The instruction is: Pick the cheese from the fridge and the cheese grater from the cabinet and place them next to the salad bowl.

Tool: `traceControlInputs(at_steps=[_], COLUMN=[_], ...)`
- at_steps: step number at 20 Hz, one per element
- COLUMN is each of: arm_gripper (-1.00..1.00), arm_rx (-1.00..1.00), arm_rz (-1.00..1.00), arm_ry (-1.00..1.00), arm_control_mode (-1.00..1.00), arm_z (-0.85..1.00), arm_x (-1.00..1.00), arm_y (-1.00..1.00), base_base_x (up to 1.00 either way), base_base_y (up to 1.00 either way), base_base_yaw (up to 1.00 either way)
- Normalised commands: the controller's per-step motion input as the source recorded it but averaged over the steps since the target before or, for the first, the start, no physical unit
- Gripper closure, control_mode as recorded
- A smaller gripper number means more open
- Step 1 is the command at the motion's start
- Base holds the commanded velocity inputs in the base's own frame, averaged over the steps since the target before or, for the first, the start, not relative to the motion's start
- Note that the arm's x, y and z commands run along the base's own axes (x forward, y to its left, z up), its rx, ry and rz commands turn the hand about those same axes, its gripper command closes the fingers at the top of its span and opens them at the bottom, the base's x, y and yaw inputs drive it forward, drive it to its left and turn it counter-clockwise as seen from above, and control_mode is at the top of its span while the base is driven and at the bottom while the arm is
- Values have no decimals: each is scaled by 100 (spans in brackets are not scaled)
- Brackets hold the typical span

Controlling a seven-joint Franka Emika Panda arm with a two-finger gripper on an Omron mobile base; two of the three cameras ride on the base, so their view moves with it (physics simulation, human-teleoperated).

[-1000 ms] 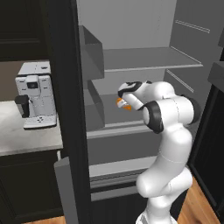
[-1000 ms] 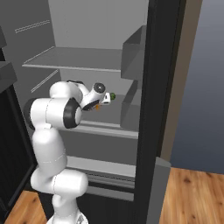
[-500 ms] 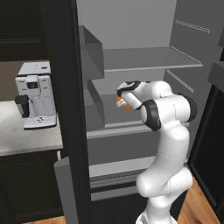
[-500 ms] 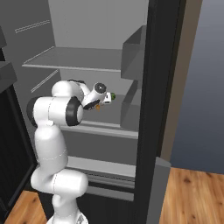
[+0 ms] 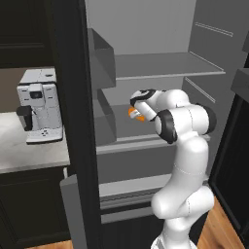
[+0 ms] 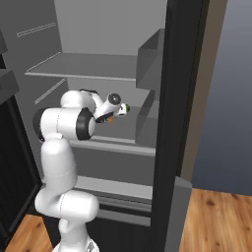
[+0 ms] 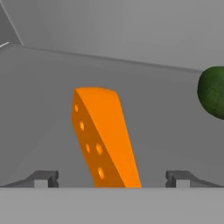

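Note:
The fridge stands open, and my arm reaches in over its middle shelf. On that shelf stands the cheese, an orange wedge with small holes, leaning a little; it also shows as an orange spot at the hand. My gripper is open, one fingertip on each side of the wedge's lower end and clear of it. The gripper sits just in front of the cheese. The cheese grater, cabinet and salad bowl are out of view.
A round dark-green item lies on the same shelf, close to the right of the cheese. Door bins jut from the open dark door on the left. A coffee machine stands on the counter beyond it.
The hand has edged slightly deeper into the fridge toward the cheese. The jaws have stayed wide apart.

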Motion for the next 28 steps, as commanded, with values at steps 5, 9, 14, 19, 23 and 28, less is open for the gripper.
traceControlInputs(at_steps=[5, 9, 14, 19, 23, 28], arm_gripper=[100, 100, 100, 100, 100, 100], arm_rx=[0, 0, 0, 0, 0, 0], arm_rz=[0, 0, 0, 0, 0, 0], arm_ry=[0, 0, -2, 0, -1, 0], arm_control_mode=[-100, -100, -100, -100, -100, -100], arm_z=[-25, -22, -14, -2, 0, 6], arm_x=[0, -1, -13, -44, -60, -55], arm_y=[5, 6, 12, 13, 6, 2], base_base_x=[0, 0, 0, 0, 0, 0], base_base_y=[0, 0, 0, 0, 0, 0], base_base_yaw=[0, 0, 0, 0, 0, 0])
